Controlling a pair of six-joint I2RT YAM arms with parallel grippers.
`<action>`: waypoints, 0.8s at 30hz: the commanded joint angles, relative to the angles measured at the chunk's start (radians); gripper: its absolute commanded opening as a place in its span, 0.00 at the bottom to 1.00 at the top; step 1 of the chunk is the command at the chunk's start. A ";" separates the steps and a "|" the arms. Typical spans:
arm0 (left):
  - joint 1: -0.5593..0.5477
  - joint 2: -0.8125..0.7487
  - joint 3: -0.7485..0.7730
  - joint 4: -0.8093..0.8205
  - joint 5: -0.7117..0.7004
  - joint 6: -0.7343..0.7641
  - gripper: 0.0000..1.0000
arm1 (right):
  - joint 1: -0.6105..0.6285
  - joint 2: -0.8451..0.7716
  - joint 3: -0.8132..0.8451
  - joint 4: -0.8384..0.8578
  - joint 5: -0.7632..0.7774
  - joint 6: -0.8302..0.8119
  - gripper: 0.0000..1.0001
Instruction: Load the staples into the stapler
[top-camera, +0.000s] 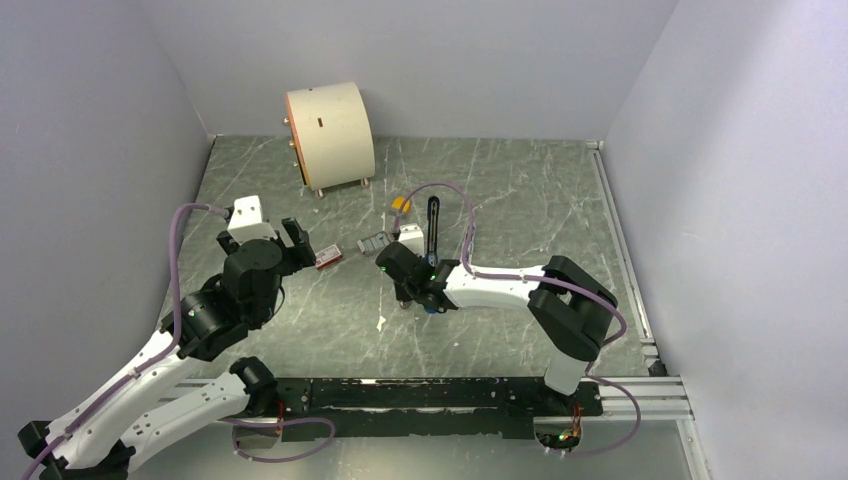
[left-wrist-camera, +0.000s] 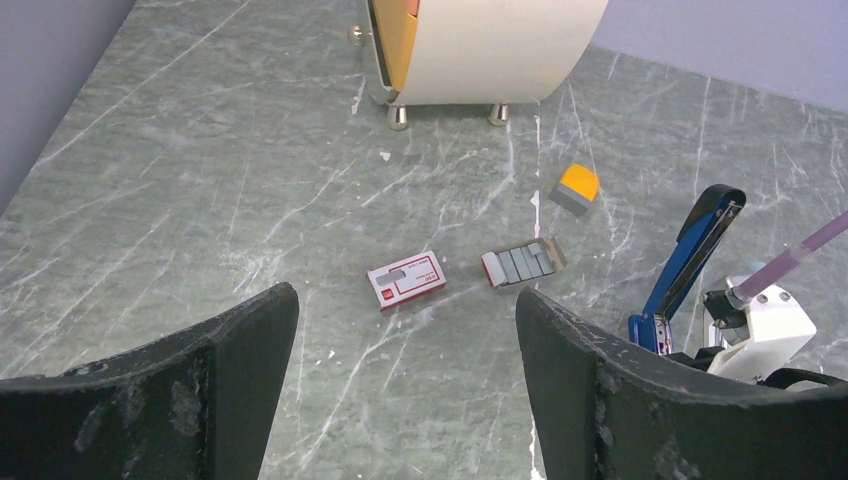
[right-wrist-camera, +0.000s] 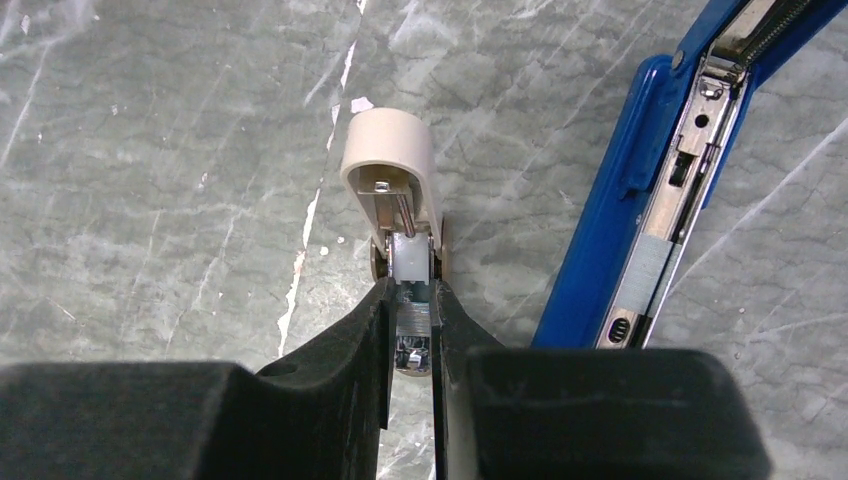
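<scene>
Left claw (left-wrist-camera: 403, 300) spread wide, right claw (right-wrist-camera: 410, 292) pinched closed.

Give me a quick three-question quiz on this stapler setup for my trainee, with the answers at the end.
1. True or false: the stapler is hinged open, its metal channel exposed.
2. Pick one: the left gripper is A) open and empty, B) shut on the stapler, C) out of sight.
3. Short answer: what is pinched in the right gripper?
Key: 1 true; 2 A; 3 the staples, seen end-on between the fingers.
</scene>
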 joint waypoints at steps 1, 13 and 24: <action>0.005 -0.001 -0.002 0.033 0.013 -0.001 0.85 | -0.006 0.010 -0.016 0.006 0.008 0.008 0.18; 0.005 -0.003 -0.002 0.031 0.011 -0.001 0.85 | -0.006 0.003 -0.018 0.014 0.002 0.002 0.19; 0.005 -0.005 -0.002 0.028 0.007 -0.003 0.85 | -0.006 -0.043 -0.037 0.041 0.028 -0.011 0.18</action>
